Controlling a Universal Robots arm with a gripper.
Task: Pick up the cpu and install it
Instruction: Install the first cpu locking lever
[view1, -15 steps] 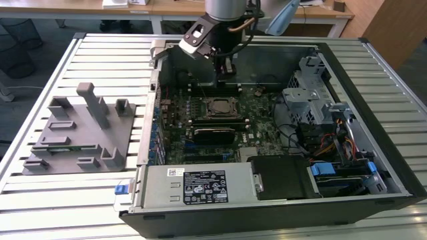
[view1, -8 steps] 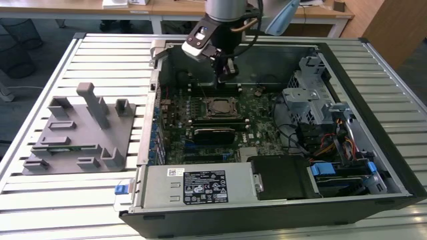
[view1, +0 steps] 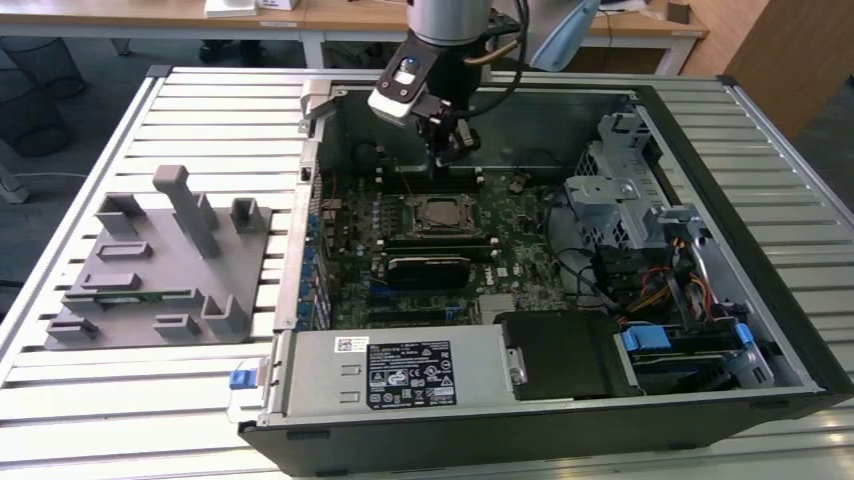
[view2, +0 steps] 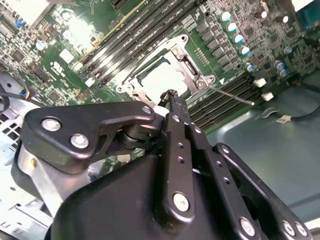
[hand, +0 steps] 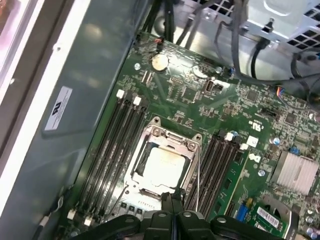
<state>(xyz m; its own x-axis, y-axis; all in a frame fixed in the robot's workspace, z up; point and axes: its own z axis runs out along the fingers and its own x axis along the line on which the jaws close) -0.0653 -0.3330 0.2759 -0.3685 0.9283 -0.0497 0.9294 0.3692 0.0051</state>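
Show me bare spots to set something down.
The slatted table is bare around the grey fixture, at the exterior view's left of the case. Inside is crowded: motherboard around the cpu, cables by the drive cage.

From my station I see a pale slatted metal worktable (view1: 147, 395) running across the exterior view. Behind it stands a light wooden desk with white legs (view1: 310, 22) on dark grey carpeted floor (view1: 94, 95). A black wire wastebasket (view1: 30, 105) sits at the exterior view's left, and a tan wooden cabinet panel (view1: 787, 50) rises at its right.
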